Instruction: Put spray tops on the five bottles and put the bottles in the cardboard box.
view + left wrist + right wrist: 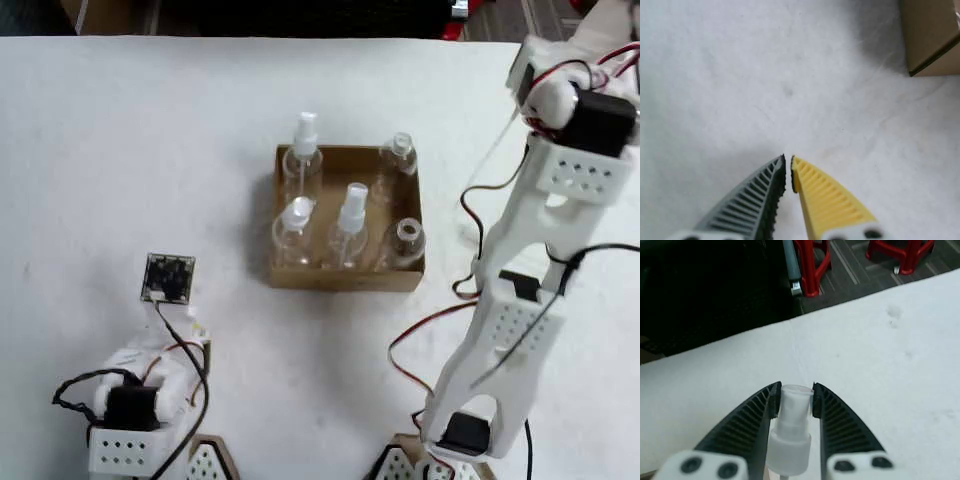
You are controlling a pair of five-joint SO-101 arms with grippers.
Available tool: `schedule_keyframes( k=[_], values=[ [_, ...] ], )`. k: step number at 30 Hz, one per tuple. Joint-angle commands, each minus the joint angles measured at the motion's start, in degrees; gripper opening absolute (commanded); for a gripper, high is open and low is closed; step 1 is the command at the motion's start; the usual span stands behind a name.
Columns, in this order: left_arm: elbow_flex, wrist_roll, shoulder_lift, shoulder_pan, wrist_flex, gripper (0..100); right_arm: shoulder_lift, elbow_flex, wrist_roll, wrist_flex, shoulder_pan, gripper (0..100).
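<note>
Grasping a spray top (790, 440) between both tips, the right end effector (792, 392) hangs above the table (890, 365).

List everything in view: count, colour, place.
cardboard box: one, brown, mid-table
bottles: five, clear, upright in the cardboard box; two lack tops
fitted spray tops: three, white, on bottles in the box
loose spray top: one, white, held in the right hand
table: one, white, under everything
stools: two, red, on the floor beyond the table
left hand: one, grey and yellow fingers, shut, over bare table near a box corner
right hand: one, black fingers, shut on the loose spray top, above the table
</note>
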Motion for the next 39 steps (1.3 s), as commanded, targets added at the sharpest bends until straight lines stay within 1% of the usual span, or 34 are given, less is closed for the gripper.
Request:
schedule_keyframes(
  k=[1, 5, 7, 14, 18, 26, 33, 39],
  values=[
    [-0.09, -0.62, -0.04, 0.57, -0.18, 2, -9.36, -2.11, 0.09, 1.80, 0.48, 1.5],
    [-0.09, -0.62, -0.04, 0.57, -0.18, 2, -15.69, -1.41, 0.26, 1.89, 0.48, 1.5],
    [-0.09, -0.62, -0.04, 0.57, -0.18, 2, -19.65, 1.76, 0.26, 1.89, 0.48, 1.5],
    [-0.09, -0.62, -0.04, 0.57, -0.18, 2, -37.85, 28.40, -0.18, 1.63, -2.15, 1.5],
    [-0.09, -0.62, -0.04, 0.57, -0.18, 2, -47.34, 38.59, -0.18, 0.13, -3.65, 1.7],
    [-0.09, -0.62, -0.04, 0.57, -0.18, 2, -58.59, 49.76, 0.26, -3.47, -5.93, 1.7],
    [-0.09, -0.62, -0.04, 0.57, -0.18, 2, -64.84, 56.70, 0.26, -3.47, -9.63, 1.6],
    [-0.09, -0.62, -0.04, 0.57, -0.18, 2, -69.32, 63.47, 0.26, -7.16, -10.42, 1.6]
  ],
)
